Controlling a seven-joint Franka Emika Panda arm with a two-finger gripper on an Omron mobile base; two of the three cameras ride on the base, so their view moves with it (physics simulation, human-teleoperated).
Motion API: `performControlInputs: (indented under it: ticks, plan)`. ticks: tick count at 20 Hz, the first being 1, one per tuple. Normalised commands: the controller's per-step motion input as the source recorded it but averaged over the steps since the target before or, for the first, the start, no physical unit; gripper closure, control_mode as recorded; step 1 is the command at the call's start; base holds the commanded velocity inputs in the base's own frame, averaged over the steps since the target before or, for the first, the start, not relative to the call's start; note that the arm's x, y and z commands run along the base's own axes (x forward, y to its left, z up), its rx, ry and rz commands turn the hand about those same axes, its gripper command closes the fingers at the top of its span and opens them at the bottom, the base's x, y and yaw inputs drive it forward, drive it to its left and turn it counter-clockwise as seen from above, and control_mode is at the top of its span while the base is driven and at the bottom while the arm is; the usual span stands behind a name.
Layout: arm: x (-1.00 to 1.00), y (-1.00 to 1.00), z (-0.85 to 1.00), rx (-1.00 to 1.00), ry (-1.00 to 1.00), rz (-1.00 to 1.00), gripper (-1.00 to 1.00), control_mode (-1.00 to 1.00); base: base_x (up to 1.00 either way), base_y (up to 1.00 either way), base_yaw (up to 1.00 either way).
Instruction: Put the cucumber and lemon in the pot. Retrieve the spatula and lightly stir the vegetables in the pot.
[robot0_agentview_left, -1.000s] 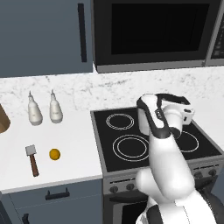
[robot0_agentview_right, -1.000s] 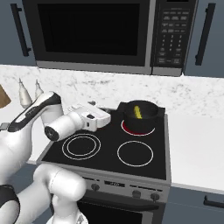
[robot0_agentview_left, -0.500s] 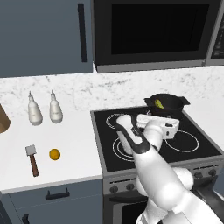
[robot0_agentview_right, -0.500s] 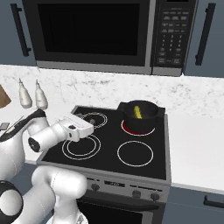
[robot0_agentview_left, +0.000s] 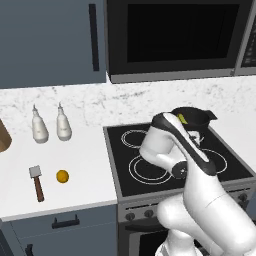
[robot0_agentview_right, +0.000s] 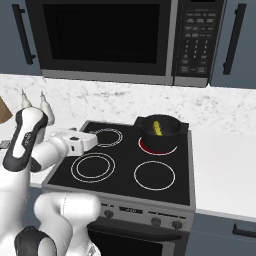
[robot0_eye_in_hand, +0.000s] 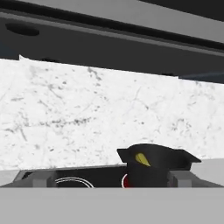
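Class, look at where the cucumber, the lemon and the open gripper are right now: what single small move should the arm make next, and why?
Probably swing the gripper left, off the stove and toward the lemon. The cucumber already stands in the pot, while the lemon lies on the counter beside the spatula. The jaws are open and hold nothing, so the lemon seems next.

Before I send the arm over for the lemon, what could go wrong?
The lemon is a small ball lying loose on the counter, so the open gripper could nudge it and it may roll. The spatula lies close beside it and could get knocked. The two bottles stand behind, so a wide swing might tip them.
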Motion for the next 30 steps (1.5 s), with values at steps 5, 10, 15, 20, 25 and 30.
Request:
performControlInputs:
  ticks: [5,10,15,20,25,30]
  plan:
    - [-0.56,0.82,1.0,0.0,0.31,0.01,-1.0,-1.0,0.0,0.0,0.0]
    - [-0.61,0.97,1.0,0.0,0.25,0.01,-1.0,-1.0,0.0,0.0,0.0]
    - [-0.65,1.0,0.59,-0.21,0.01,0.01,-1.0,-1.0,0.0,0.0,0.0]
    - [-0.4,0.92,0.52,-0.31,0.11,0.0,-1.0,-1.0,0.0,0.0,0.0]
    - [-0.55,0.73,0.91,-0.53,-0.53,0.0,-1.0,-1.0,0.0,0.0,0.0]
    - [-0.54,0.68,0.67,-0.7,-0.76,0.0,-1.0,-1.0,0.0,0.0,0.0]
